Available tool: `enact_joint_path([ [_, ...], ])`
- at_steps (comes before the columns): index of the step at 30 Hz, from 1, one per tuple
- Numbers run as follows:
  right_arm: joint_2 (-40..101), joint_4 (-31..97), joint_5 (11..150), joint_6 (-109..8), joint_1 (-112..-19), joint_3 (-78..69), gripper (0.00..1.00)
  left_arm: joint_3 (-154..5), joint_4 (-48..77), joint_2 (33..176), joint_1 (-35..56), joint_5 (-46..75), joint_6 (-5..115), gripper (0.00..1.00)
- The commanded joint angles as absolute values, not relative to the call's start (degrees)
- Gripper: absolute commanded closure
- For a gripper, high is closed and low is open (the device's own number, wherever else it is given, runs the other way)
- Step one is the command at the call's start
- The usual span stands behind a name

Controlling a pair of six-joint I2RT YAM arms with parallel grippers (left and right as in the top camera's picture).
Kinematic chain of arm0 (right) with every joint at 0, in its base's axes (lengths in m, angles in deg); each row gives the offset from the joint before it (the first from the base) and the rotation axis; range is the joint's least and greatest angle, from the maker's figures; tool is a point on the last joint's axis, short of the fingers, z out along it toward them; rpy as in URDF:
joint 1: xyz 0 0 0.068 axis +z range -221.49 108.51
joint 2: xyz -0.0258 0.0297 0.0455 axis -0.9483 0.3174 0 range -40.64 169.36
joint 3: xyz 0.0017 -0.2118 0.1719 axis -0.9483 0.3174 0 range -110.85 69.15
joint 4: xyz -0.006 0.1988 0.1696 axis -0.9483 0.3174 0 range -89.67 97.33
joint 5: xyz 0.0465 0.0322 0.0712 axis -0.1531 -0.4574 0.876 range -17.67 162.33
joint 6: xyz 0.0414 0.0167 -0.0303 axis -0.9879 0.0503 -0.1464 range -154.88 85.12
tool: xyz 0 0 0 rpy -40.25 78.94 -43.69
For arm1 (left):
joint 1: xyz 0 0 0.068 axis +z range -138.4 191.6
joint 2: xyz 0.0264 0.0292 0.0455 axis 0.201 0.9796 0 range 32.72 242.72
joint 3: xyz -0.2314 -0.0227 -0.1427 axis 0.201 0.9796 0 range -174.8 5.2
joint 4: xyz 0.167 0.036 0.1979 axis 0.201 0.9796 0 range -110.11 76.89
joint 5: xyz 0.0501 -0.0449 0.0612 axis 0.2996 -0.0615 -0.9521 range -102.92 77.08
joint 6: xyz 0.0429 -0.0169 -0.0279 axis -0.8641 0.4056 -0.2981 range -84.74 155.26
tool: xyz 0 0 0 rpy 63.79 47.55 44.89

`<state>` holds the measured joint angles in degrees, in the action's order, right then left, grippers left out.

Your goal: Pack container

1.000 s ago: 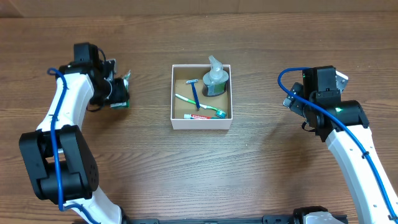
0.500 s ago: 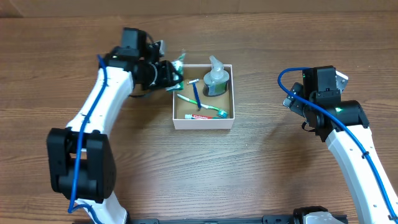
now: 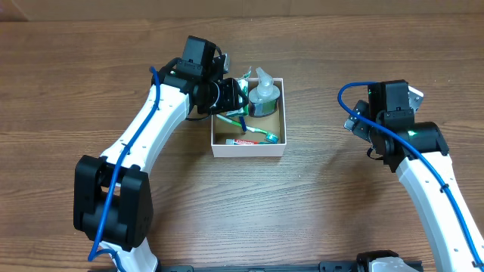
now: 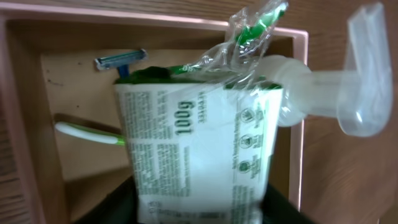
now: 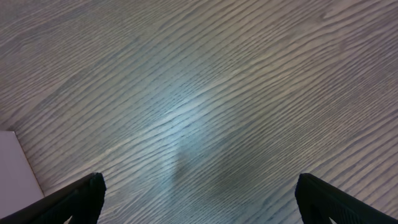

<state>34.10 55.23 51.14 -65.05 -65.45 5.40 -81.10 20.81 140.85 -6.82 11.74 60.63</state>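
Observation:
The container (image 3: 249,147) is a square white box with a brown inside, at the table's middle. It holds a pump bottle (image 3: 264,94), a blue razor (image 3: 240,115), a green toothbrush (image 3: 259,133) and a toothpaste tube (image 3: 243,141). My left gripper (image 3: 233,94) is opening to let go of a green-white packet (image 4: 199,155) over the container's back left part (image 4: 25,112). The pump bottle (image 4: 348,93) and razor (image 4: 121,60) show behind the packet. My right gripper (image 3: 361,127) is open and empty over bare table, right of the container.
The wooden table (image 3: 318,211) lies all around the container. A white corner of the container (image 5: 18,165) shows at the left edge of the right wrist view.
My left arm has swung right from the table's left side, carrying the packet to above the container. The right arm has not moved.

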Motion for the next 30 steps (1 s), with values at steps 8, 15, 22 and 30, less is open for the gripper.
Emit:
enact_joint_path([
  [8, 33.42, 54.9, 50.77, -65.29, -65.45, 4.79, 0.0, -85.19, 13.82, 140.92, -6.08, 19.81, 62.7, 0.27],
  [15, 33.42, 54.9, 50.75, -65.29, -65.45, 4.79, 0.0, -91.63, 18.0, 140.59, -0.52, 20.07, 61.74, 0.13],
  [22, 33.42, 54.92, 50.77, -65.29, -65.45, 4.79, 0.0, -91.81, 24.12, 140.59, 10.36, 11.24, 60.76, 0.0],
  [30, 33.42, 54.9, 50.75, -65.29, -65.45, 4.79, 0.0, -91.7, 25.12, 140.59, 16.85, 4.51, 60.78, 0.0],
])
